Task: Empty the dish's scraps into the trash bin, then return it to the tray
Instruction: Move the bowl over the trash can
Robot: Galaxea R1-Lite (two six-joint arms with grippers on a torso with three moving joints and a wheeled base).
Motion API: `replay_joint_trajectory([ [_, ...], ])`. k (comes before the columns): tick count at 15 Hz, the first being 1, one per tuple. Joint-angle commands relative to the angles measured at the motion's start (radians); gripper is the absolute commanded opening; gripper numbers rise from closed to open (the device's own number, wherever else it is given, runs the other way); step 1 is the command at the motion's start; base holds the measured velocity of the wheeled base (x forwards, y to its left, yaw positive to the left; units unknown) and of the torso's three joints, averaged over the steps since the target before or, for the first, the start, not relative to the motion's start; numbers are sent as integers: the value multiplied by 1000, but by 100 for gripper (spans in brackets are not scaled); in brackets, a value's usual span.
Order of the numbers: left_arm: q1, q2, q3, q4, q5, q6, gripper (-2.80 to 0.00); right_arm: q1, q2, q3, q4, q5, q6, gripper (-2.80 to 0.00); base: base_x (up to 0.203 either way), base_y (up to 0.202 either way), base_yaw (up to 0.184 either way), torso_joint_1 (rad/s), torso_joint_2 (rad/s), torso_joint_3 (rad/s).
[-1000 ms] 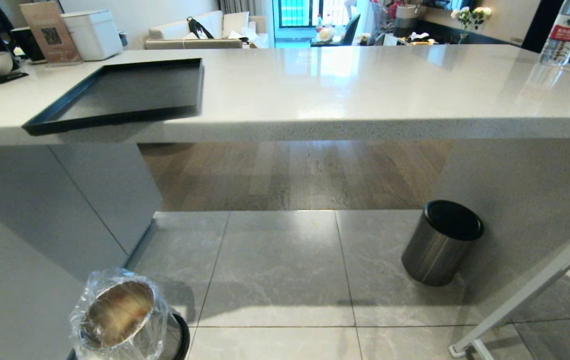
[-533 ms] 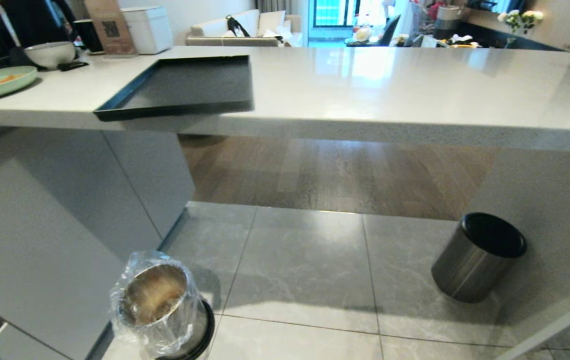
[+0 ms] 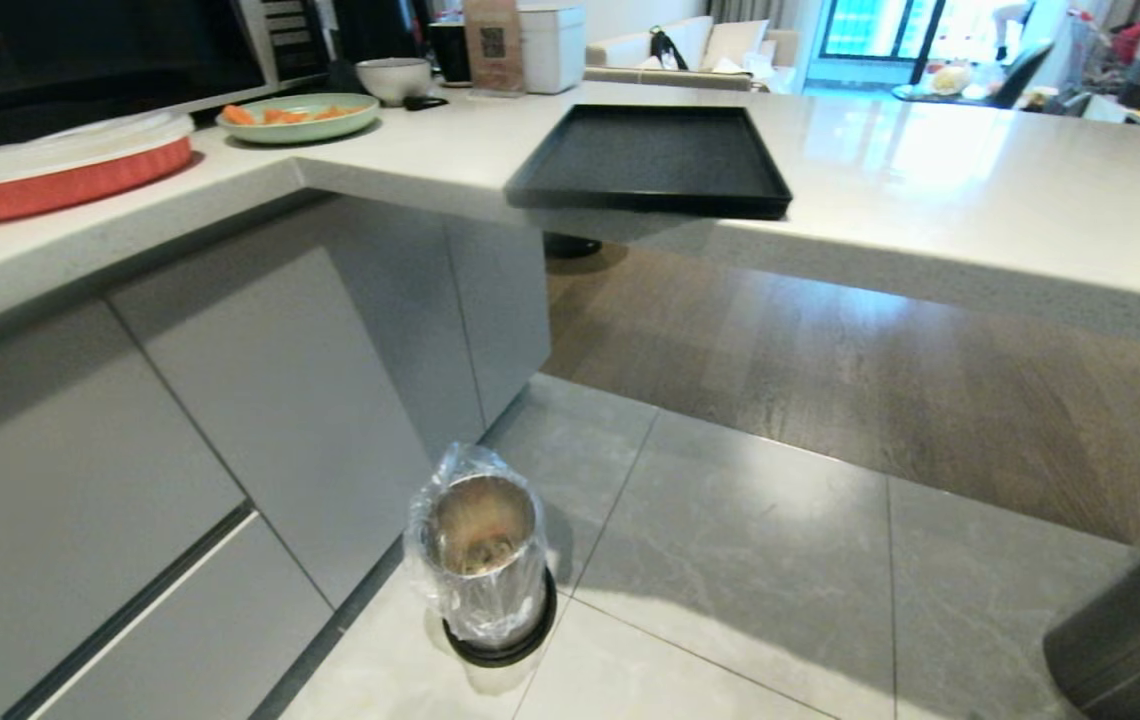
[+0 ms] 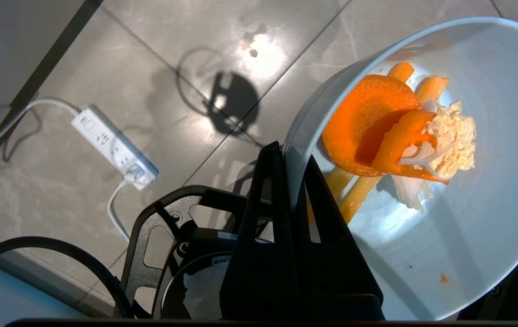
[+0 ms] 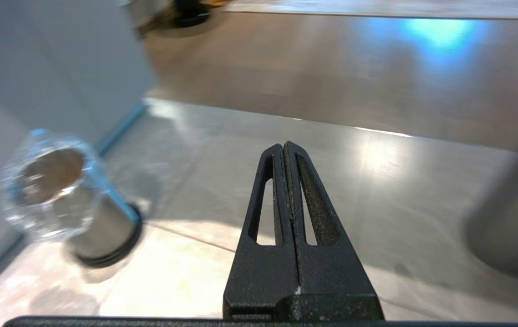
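In the left wrist view my left gripper is shut on the rim of the white dish, one finger inside and one outside. The dish is tilted, with the scraps, orange carrot slices and pale bits, lying inside it above the grey floor tiles. The trash bin, shiny metal with a clear bag, stands on the floor beside the cabinet; it also shows in the right wrist view as the trash bin. The black tray lies at the counter's edge. My right gripper is shut on nothing, high over the tiles.
A second dark-lidded bin stands at the right. On the counter are a red baking dish, a green plate with carrot pieces and a greyish bowl. A white power strip with cable lies on the floor.
The whole head view has swung: the counter, tray and lined bin have shifted rightward in the picture, and the red dish and green plate have come into view. Neither gripper shows in it.
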Motion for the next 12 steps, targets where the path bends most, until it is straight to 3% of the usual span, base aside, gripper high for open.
replay_joint_trajectory([
  [1,1,0,0,2,0,-2,-280,0,0,0,0,-1,1,-280,-1,-7,175,7,4,3],
  [7,-8,1,0,2,4,-2,-280,0,1,0,0,0,1,-280,1,-9,169,3,4,3],
  [12,-8,1,1,2,1,-2,-280,0,0,0,0,0,0,-280,-1,-1,35,2,1,1],
])
